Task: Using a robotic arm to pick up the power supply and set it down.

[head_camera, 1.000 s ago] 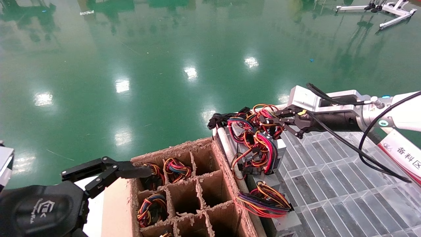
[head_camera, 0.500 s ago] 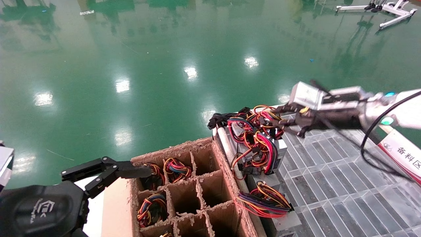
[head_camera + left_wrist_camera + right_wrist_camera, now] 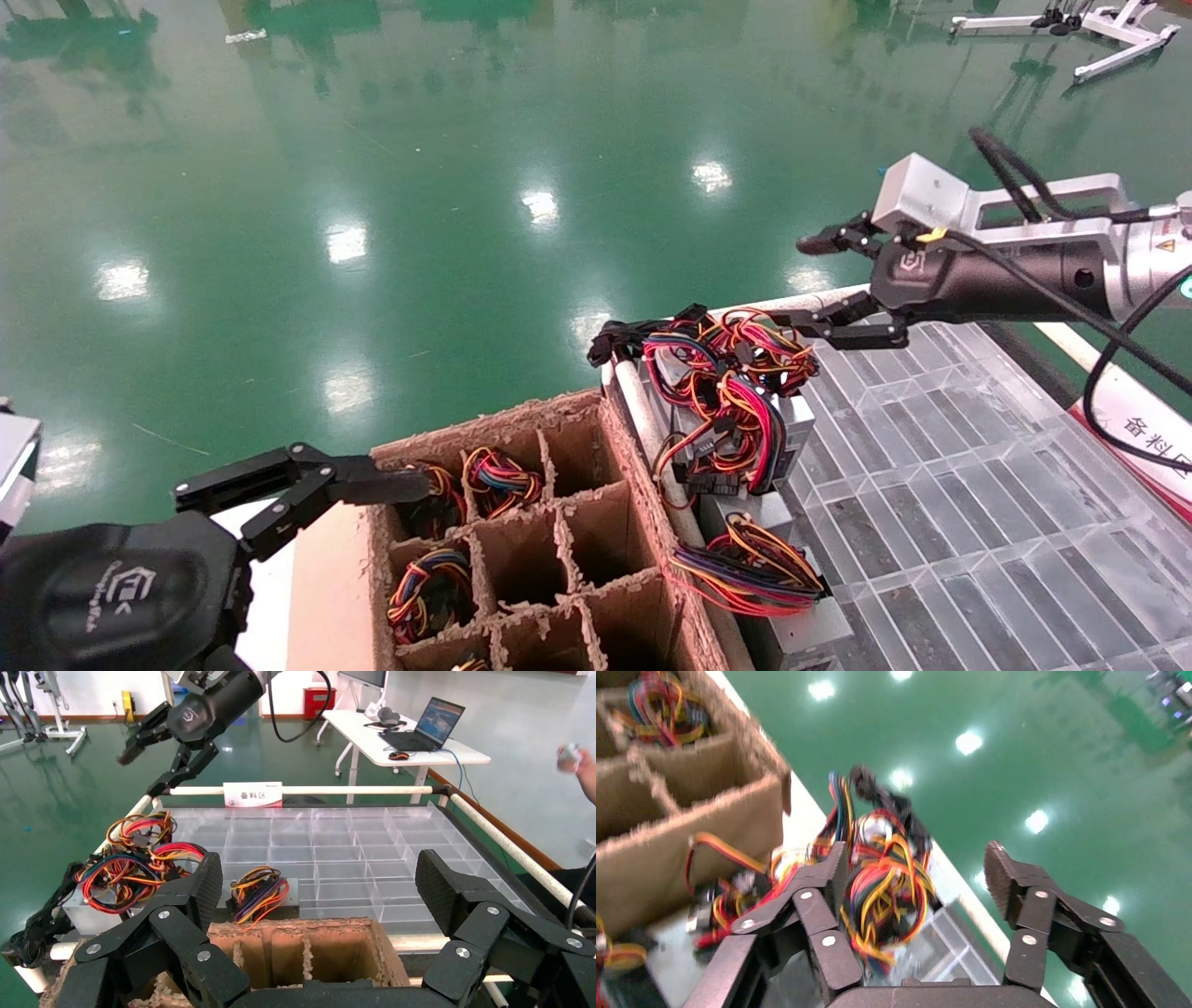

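The right gripper [image 3: 824, 284] hangs with its jaws spread wide and nothing between them, raised just above and to the right of the power supply [image 3: 745, 410], clear of its wires. One finger points out over the green floor [image 3: 372, 186] and the other reaches down toward the top of the wire bundle [image 3: 736, 359] without a visible grip on it. The power supply sits at the far left corner of the clear compartment tray [image 3: 950, 503], its silver body tipped against the white rail [image 3: 643, 410], red, yellow, orange and black wires heaped over it. A second power supply [image 3: 773, 587] with its own wires lies just nearer along the same edge. Left of the rail stands a cardboard divider box [image 3: 549, 550], several cells holding more wire bundles. The left gripper [image 3: 307, 494] rests at the box's far left corner, jaws apart and holding nothing.
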`<action>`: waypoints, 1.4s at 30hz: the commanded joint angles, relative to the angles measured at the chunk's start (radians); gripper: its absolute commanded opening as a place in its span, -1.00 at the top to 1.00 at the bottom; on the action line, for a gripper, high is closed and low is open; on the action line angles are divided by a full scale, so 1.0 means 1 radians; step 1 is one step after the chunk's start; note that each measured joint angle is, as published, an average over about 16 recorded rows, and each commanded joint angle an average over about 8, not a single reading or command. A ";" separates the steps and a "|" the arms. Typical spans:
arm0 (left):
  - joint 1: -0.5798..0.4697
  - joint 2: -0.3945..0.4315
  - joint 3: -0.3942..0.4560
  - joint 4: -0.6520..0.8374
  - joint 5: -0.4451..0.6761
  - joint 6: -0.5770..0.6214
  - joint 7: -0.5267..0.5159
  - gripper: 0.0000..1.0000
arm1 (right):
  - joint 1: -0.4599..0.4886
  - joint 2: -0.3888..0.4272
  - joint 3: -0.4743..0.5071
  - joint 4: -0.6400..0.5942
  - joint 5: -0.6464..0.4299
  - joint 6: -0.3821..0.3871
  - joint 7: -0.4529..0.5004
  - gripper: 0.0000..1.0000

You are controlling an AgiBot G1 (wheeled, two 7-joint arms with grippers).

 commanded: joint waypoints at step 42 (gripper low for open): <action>0.000 0.000 0.001 0.000 -0.001 0.000 0.001 -1.00 | -0.693 0.311 0.259 0.930 0.565 -0.118 0.473 -1.00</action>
